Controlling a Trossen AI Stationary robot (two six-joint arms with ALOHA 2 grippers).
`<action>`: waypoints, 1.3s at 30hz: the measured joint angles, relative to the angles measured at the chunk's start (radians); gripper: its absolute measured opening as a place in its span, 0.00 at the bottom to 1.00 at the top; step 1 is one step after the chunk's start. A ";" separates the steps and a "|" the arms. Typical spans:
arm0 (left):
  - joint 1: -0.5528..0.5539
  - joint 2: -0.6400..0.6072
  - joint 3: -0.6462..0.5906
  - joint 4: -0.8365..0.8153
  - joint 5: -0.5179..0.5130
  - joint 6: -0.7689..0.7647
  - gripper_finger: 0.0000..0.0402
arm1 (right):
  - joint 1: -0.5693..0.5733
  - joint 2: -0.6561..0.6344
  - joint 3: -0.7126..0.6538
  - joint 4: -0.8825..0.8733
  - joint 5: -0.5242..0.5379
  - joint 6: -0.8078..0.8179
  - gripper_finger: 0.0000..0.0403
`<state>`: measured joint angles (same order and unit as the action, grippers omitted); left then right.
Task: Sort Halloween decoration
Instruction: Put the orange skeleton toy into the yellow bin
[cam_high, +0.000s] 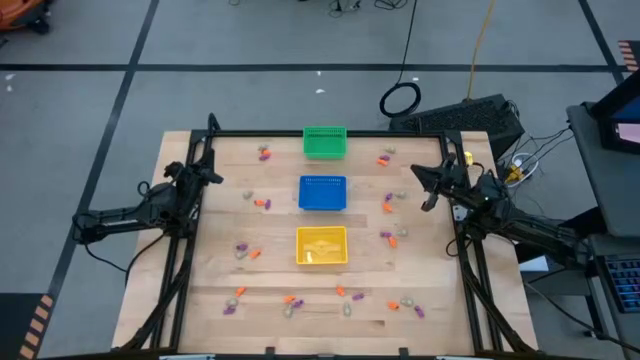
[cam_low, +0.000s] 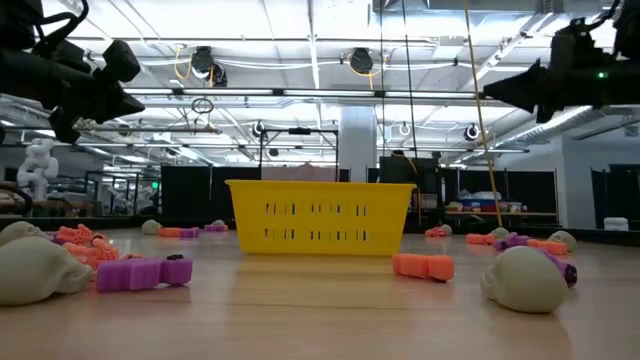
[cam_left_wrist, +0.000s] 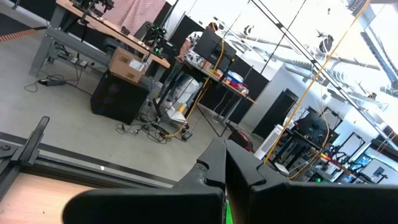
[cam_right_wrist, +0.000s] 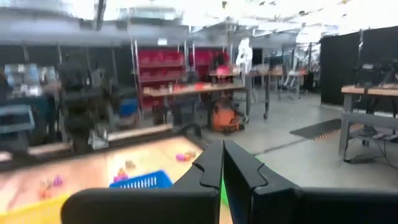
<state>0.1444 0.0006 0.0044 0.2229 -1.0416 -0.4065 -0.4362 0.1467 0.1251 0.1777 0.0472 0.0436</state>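
Observation:
The Halloween decoration lies scattered on the wooden table as small trinkets: orange ones (cam_high: 262, 203), purple ones (cam_high: 241, 247) and pale ones (cam_high: 288, 310). In the low view a pale skull (cam_low: 525, 278), a purple piece (cam_low: 145, 272) and an orange piece (cam_low: 422, 265) rest on the tabletop. My left gripper (cam_high: 216, 177) hovers shut above the table's left edge and holds nothing. My right gripper (cam_high: 421, 182) hovers shut above the right edge, also with nothing in it. In both wrist views the fingers (cam_left_wrist: 224, 163) (cam_right_wrist: 222, 167) are pressed together.
Three square baskets stand in a row down the table's middle: green (cam_high: 324, 129) at the far edge, blue (cam_high: 322, 178) in the centre, yellow (cam_high: 321, 230) nearest. Black frame rails (cam_high: 180, 270) run along both table sides. Trinkets lie on both sides of the baskets and along the near edge.

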 joint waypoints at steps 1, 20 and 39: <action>0.000 0.000 0.000 0.000 0.000 0.000 0.00 | 0.000 0.039 0.007 -0.010 0.000 0.000 0.00; 0.000 0.000 0.000 0.000 0.000 0.000 0.00 | 0.000 0.824 0.443 -0.553 -0.117 -0.006 0.16; 0.000 0.000 0.000 0.000 0.000 0.000 0.00 | 0.077 1.150 0.541 -0.728 -0.182 0.286 0.35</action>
<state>0.1444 0.0006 0.0045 0.2227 -1.0414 -0.4065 -0.3596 1.2967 0.6666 -0.5503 -0.1352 0.3294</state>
